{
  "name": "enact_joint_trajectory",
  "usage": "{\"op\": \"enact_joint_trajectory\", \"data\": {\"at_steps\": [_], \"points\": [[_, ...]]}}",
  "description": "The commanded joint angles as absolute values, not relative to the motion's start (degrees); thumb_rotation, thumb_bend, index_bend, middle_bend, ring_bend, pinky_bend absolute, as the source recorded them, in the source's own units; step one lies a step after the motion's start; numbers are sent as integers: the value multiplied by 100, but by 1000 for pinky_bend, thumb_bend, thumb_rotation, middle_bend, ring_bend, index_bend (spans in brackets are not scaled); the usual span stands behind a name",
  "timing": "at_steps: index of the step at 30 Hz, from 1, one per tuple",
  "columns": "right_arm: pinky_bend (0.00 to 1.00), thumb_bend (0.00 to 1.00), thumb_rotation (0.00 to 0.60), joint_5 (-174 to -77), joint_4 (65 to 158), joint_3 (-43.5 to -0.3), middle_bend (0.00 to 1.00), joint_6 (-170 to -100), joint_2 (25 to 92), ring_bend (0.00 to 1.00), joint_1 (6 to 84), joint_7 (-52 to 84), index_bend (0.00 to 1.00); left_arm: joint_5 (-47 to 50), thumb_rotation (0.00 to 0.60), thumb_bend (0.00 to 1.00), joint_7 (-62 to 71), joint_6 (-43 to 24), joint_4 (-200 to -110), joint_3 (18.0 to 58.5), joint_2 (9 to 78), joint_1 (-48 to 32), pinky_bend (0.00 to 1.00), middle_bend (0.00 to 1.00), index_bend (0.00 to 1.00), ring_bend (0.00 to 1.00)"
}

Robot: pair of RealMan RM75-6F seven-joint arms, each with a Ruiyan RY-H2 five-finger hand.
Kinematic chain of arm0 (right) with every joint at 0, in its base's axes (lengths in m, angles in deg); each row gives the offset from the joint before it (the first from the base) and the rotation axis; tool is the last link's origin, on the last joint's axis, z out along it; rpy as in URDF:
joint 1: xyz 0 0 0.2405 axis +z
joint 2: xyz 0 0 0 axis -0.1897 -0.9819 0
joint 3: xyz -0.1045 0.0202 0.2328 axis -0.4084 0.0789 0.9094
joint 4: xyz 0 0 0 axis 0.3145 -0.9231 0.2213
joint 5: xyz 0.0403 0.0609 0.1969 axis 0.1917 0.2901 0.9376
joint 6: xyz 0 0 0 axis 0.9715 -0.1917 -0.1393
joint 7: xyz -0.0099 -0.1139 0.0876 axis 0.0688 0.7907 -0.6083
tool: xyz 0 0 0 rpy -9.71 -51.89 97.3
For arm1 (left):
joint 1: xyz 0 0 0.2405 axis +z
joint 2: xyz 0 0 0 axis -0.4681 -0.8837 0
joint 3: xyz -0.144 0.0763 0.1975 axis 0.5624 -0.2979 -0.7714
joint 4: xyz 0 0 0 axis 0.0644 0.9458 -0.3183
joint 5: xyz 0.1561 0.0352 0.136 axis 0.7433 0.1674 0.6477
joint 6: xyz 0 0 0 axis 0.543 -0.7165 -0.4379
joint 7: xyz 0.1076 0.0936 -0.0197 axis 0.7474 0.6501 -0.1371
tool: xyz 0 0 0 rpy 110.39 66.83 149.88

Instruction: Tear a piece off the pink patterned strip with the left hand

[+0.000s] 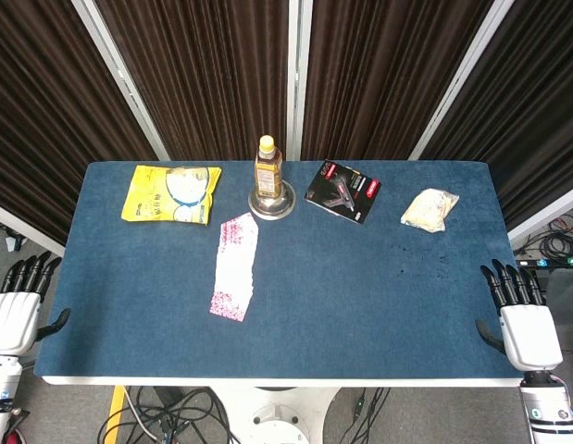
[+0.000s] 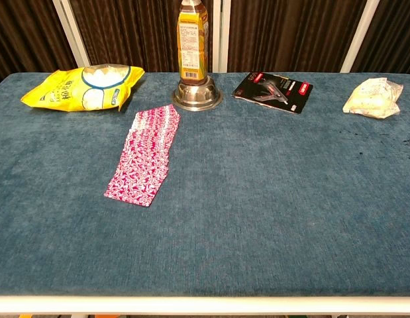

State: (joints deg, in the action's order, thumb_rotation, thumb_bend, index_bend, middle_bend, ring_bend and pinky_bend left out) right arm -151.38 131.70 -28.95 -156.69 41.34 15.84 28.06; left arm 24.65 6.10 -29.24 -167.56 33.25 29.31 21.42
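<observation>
The pink patterned strip (image 1: 235,265) lies flat on the blue table, left of the middle, running from near the metal bowl toward the front; the chest view shows the strip (image 2: 144,154) whole and untouched. My left hand (image 1: 19,307) hangs off the table's left front corner, fingers straight and apart, holding nothing, far from the strip. My right hand (image 1: 522,319) hangs beside the right front corner, fingers also spread and empty. Neither hand appears in the chest view.
A yellow snack bag (image 1: 170,193) lies at the back left. A drink bottle (image 1: 267,167) stands in a metal bowl (image 1: 271,202) just behind the strip. A black packet (image 1: 343,191) and a pale wrapped bag (image 1: 429,209) lie at the back right.
</observation>
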Motion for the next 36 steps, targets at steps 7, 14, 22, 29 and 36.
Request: {"op": "enact_joint_trajectory", "data": {"at_steps": [7,14,22,29,36], "points": [[0,169,600,-15097,13164,-2862,0,-15651,4142,0,1601,2763,0,2406,600,267,655,-2872,-16871,3345,2876,2122,69,31,90,0],[0,170,600,-15090,13164,-2848,0,-15633,4157,0,1622,2774,0,2300,600,271,786,-2819,-17004,3394,2881,2090,420,218,90,278],[0,170,600,-15096,13172,-2829,0,-15644,4102,0,1632,2739,0,2160,600,496,1003,-2426,-17354,3254,2831,2021,948,952,93,945],[0,170,600,-15114,13185,-2828,0,-15680,4065,0,1620,2680,0,2587,600,578,1249,-2003,-17479,2969,3056,1777,944,955,101,945],[0,170,600,-15021,13183,-2799,0,-15635,4082,0,1633,2704,0,3032,600,599,1558,-1639,-17239,2712,3624,1501,921,939,101,932]]}}
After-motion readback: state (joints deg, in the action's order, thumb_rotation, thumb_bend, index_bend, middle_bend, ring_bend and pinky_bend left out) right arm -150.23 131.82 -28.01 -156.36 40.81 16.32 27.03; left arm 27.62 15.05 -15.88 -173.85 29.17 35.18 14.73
